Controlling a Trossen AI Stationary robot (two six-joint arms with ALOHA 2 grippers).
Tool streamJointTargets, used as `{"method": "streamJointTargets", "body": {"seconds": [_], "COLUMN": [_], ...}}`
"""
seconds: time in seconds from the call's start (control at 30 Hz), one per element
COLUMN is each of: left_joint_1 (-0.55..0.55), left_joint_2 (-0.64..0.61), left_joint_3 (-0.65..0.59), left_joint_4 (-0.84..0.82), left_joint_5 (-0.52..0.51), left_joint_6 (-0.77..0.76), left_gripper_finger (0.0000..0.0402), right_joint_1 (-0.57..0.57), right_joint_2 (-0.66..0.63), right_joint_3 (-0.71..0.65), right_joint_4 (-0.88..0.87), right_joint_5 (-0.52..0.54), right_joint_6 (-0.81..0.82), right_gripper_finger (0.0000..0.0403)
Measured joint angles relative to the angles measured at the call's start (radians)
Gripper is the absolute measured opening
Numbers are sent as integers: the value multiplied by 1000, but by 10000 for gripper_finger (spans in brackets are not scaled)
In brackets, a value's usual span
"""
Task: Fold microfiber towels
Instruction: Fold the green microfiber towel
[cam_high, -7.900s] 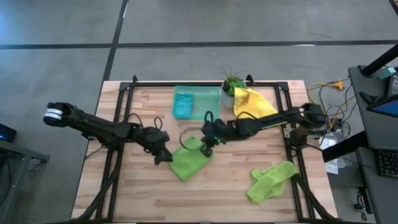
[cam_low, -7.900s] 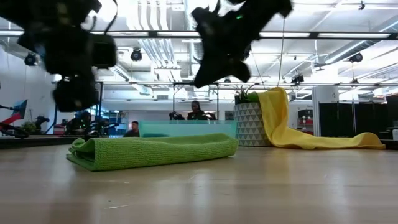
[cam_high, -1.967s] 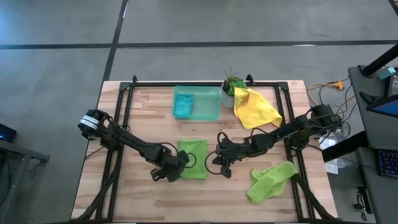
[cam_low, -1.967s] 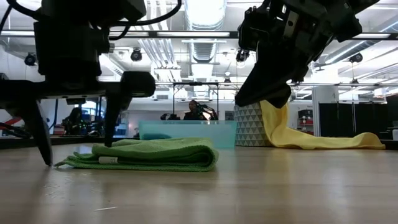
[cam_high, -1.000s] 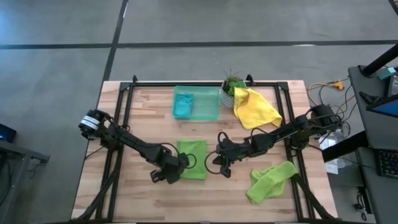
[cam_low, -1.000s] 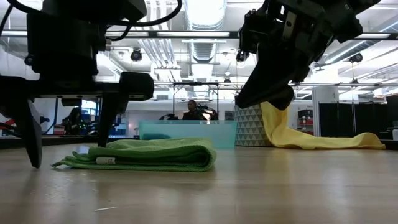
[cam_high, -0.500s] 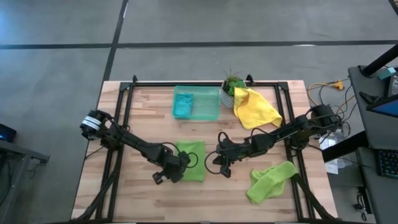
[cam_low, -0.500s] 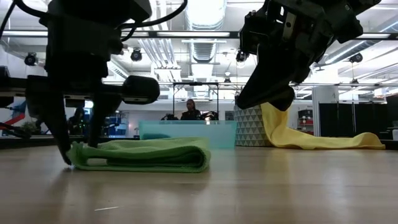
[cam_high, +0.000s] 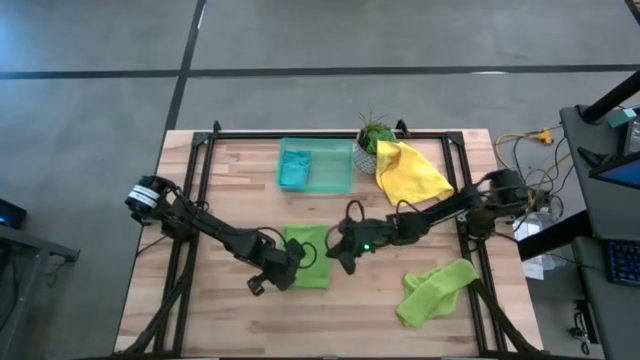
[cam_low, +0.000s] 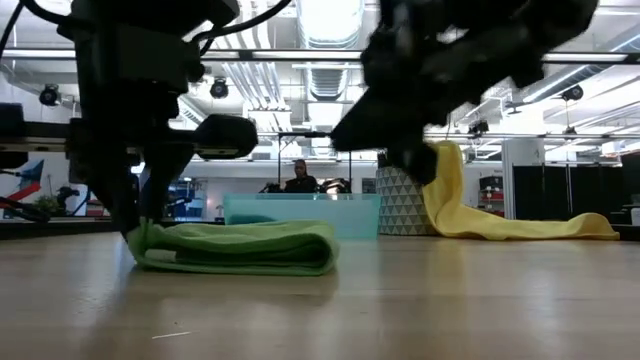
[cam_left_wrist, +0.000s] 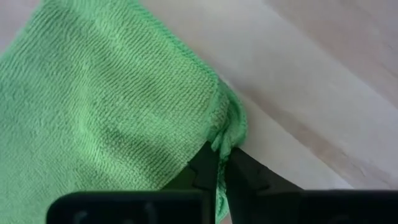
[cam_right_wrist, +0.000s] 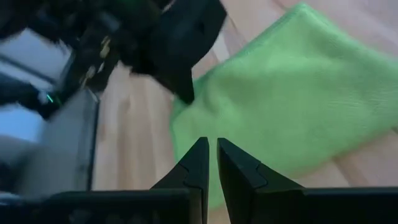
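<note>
A lime green microfiber towel (cam_high: 309, 254) (cam_low: 240, 248) lies folded on the table's middle, its fold toward the right arm. My left gripper (cam_high: 284, 274) is shut on its near left corner. My right gripper (cam_high: 341, 258) is shut and hovers just off the towel's right edge, clear of it in the low view. In the right wrist view its fingers (cam_right_wrist: 210, 167) point over the towel (cam_right_wrist: 286, 106). Another lime towel (cam_high: 436, 289) lies crumpled at the near right. A yellow towel (cam_high: 410, 172) drapes off the plant pot. A teal-blue towel (cam_high: 293, 172) lies in the tray. My left gripper pinches the folded towel's near left corner (cam_left_wrist: 227, 132) between its two fingertips (cam_left_wrist: 206, 163), coming from above at a slant. The corner is bunched up between them; how many layers, I cannot tell. The rest of the towel lies flat on the table.
A translucent green tray (cam_high: 334, 166) stands at the far middle, with a potted plant (cam_high: 373, 136) in a patterned pot to its right. Bare wood lies along the near edge and at the left. Cables and equipment sit beyond the right edge.
My left gripper has shut from wide open onto the towel's near left corner, drawing that end in a little toward the fold. My right gripper has gone toward the table's near edge, up to the towel's right edge, turning and tipping as it went.
</note>
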Motion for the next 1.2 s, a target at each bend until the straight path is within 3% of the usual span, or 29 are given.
{"method": "streamJointTargets", "body": {"seconds": [0.23, 0.47, 0.67, 0.93, 1.2], "left_joint_1": [0, 0, 0, 0, -2], "left_joint_2": [-2, -16, -72, -139, -178], "left_joint_3": [-14, -34, -93, -169, -214], "left_joint_4": [10, 54, 157, 299, 318], "left_joint_5": [-18, -19, -27, -54, -78], "left_joint_6": [-123, -207, -314, -468, -558], "left_gripper_finger": [1, 0, 0, 0, 0], "right_joint_1": [-18, -18, -22, -23, -26], "right_joint_2": [206, 268, 227, 236, 236], "right_joint_3": [8, 24, 64, 227, 287], "right_joint_4": [215, 268, 9, -392, -459], "right_joint_5": [-54, 31, 46, 122, 147], "right_joint_6": [268, 381, 357, 257, 180], "right_gripper_finger": [29, 29, 28, 28, 28]}}
